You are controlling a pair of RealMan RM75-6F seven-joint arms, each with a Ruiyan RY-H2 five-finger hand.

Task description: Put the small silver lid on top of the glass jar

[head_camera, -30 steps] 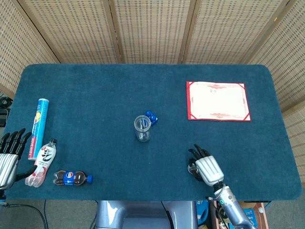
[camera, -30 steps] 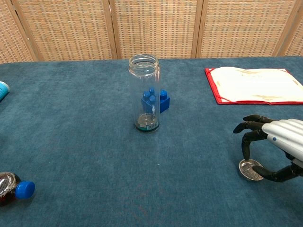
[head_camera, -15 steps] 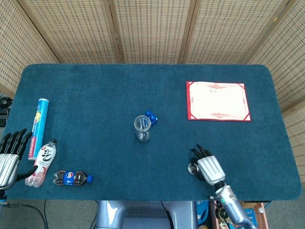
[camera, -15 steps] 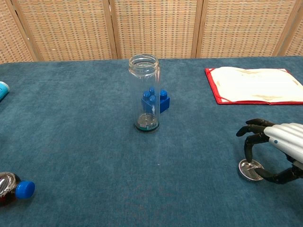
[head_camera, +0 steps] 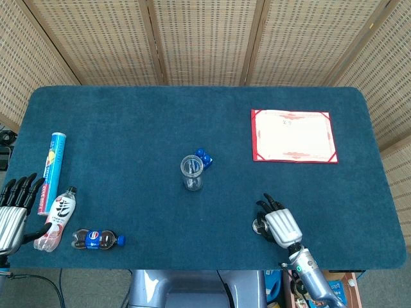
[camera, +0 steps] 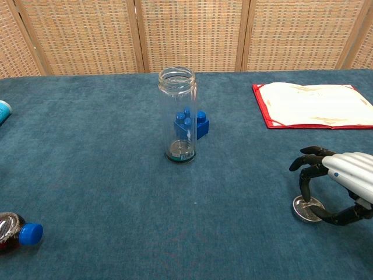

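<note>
As the chest view shows it, my right hand (camera: 341,189) has settled lower over the small silver lid (camera: 307,208) than it stood a second ago, its dark fingers (camera: 304,178) now arched down to the lid's far edge and the thumb reaching in from the near side. The lid lies flat on the blue surface (camera: 105,175) at the lower right of the frame, seemingly not yet lifted; whether the fingers have truly closed on it I cannot tell. The glass jar (camera: 179,115) stands upright and open-mouthed at frame centre, well apart from the lid, with a blue block (camera: 199,123) just behind it. My left hand (head_camera: 13,208), fingers apart and holding nothing, rests at the lower left edge of the head view. I judge the grasp nearly formed, transport still ahead.
</note>
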